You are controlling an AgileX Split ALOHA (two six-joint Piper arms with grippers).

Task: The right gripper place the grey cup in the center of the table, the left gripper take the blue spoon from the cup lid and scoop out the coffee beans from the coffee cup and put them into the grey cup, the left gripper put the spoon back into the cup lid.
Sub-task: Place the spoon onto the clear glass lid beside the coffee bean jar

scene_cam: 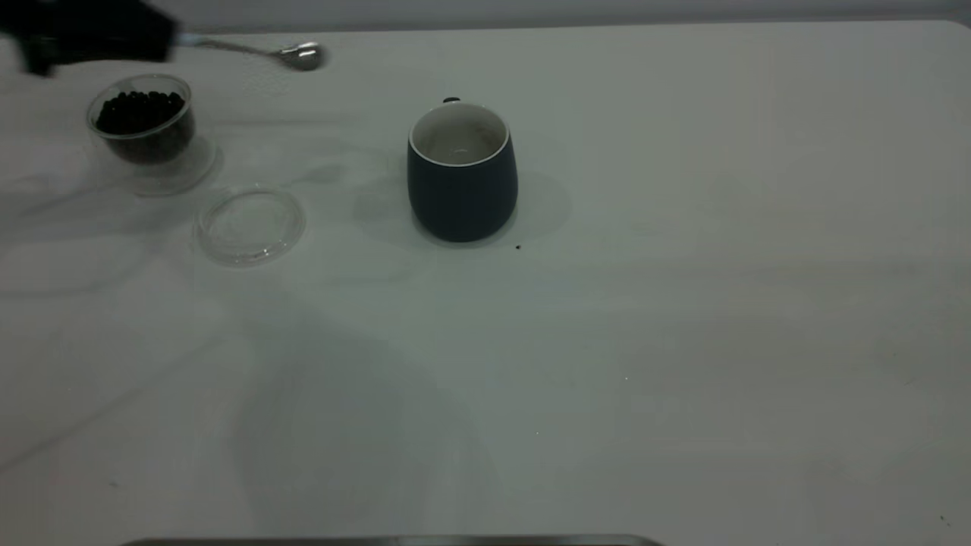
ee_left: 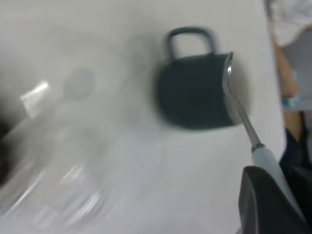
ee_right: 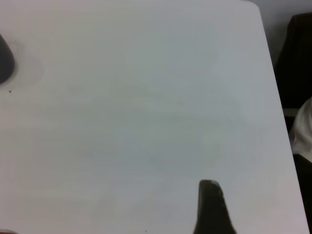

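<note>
Lid (scene_cam: 250, 224) nearest, clear, nothing in it, on white table (scene_cam: 683, 318). Grey cup (scene_cam: 462, 172) mid-table, upright, white interior looks bare. Coffee cup (scene_cam: 142, 127) behind lid, full of dark coffee beans (scene_cam: 139, 112). Farthest back, left gripper (scene_cam: 91, 34) clamps blue spoon (scene_cam: 250, 50), bowl raised over table. Left wrist view shows pale handle. Right gripper (ee_right: 210, 207): one finger visible, opening unclear.

Nothing to read from where I am: no lettering, label, brand or number on the grey cup (scene_cam: 462, 182), the coffee cup (scene_cam: 142, 129), the cup lid (scene_cam: 250, 225) beside it, or the table (scene_cam: 683, 341).
</note>
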